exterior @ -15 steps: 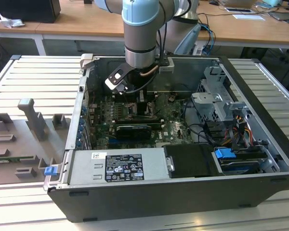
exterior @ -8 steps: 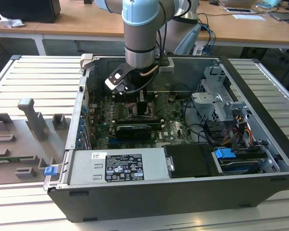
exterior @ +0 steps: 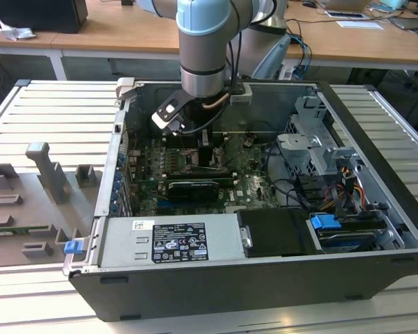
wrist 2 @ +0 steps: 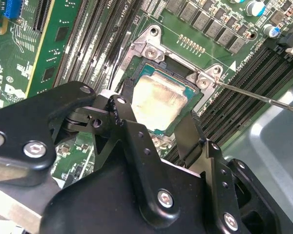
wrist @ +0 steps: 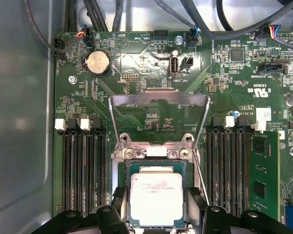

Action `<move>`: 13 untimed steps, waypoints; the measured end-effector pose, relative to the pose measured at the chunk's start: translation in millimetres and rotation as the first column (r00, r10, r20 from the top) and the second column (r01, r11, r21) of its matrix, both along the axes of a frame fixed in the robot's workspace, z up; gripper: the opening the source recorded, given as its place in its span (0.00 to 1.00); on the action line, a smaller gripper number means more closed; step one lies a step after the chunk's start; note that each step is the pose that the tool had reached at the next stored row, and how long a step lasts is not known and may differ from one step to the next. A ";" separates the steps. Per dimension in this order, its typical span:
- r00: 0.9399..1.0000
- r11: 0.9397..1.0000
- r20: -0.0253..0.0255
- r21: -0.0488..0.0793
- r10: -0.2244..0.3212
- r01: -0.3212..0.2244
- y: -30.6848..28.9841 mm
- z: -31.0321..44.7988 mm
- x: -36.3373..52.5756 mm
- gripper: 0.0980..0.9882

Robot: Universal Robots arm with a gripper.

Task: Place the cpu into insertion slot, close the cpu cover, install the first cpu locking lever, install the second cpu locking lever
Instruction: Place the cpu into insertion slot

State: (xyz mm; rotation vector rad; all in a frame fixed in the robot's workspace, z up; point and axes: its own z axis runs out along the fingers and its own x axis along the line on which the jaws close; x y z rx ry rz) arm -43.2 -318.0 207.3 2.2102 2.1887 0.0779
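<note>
The cpu (wrist: 156, 199), a pale silver square chip, lies in the insertion slot (wrist: 156, 152) on the green board; it shows too in the second wrist view (wrist 2: 158, 100). My gripper (wrist: 157, 207) reaches down over it, one black finger (wrist: 121, 201) on each side of the chip, open. The cpu cover (wrist: 159, 99), a silver frame plate, stands swung open beyond the slot. A thin wire locking lever (wrist 2: 260, 95) stands raised beside the socket. In the exterior view the gripper (exterior: 207, 149) is low inside the computer case (exterior: 376, 181).
Long black memory slots (wrist: 83, 170) run along both sides of the socket. A round coin battery (wrist: 98, 62) and cables (wrist: 112, 14) lie past the cover. In the exterior view a power supply box (exterior: 171, 240) and drive bays (exterior: 320, 149) stand in the case, with grey fixtures (exterior: 45, 170) on the table.
</note>
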 end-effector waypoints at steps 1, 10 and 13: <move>1.000 1.000 0.000 0.000 0.000 0.000 0.0 1.2 0.0 0.57; 1.000 1.000 0.000 -0.001 0.000 0.000 0.0 8.1 0.0 0.14; 1.000 1.000 0.000 -0.001 0.000 0.000 0.0 9.4 0.0 0.07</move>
